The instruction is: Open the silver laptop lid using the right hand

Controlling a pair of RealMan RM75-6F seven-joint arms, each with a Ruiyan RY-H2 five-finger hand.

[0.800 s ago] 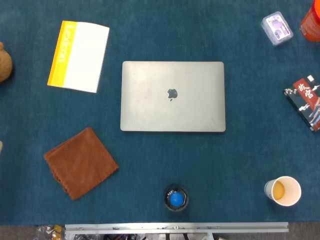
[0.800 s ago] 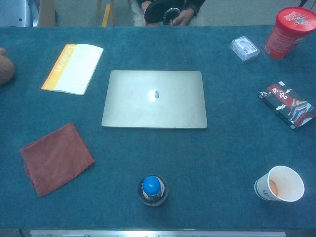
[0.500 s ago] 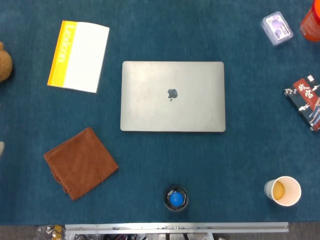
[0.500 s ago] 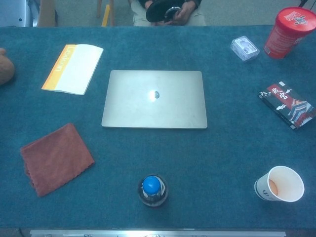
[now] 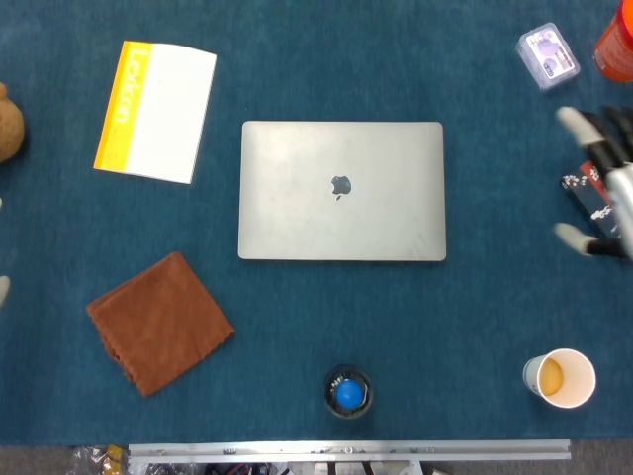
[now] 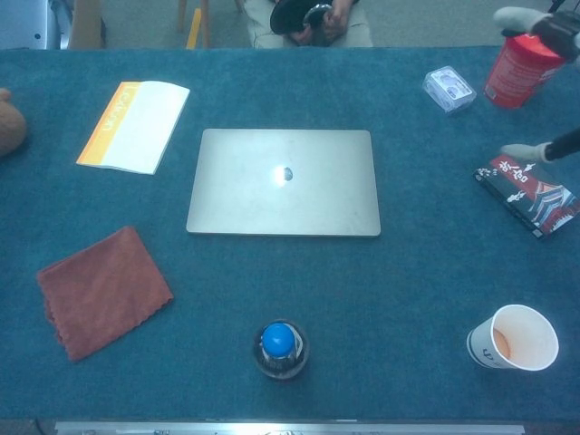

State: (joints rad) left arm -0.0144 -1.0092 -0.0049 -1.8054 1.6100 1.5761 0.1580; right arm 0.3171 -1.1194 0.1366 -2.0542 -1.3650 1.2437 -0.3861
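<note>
The silver laptop [image 5: 341, 191] lies shut and flat in the middle of the blue table, logo up, also plain in the chest view [image 6: 283, 181]. My right hand [image 5: 615, 193] comes in at the right edge, well to the right of the laptop and above the dark printed box [image 5: 605, 203]. Its pale fingers [image 5: 579, 124] are spread apart and hold nothing. In the chest view only its fingertips [image 6: 521, 16] show at the upper right edge. Pale slivers at the head view's left edge [image 5: 2, 292] may be my left hand; too little shows.
A white and yellow booklet [image 5: 156, 109] lies at the back left and a brown cloth [image 5: 158, 322] at the front left. A blue-capped bottle [image 5: 347, 393] stands in front of the laptop. A paper cup [image 5: 560, 377], clear small box [image 5: 548, 54] and red can [image 6: 526, 59] are on the right.
My right hand has come into view at the right edge, above the dark box; earlier it was out of frame. The laptop and other objects have not moved.
</note>
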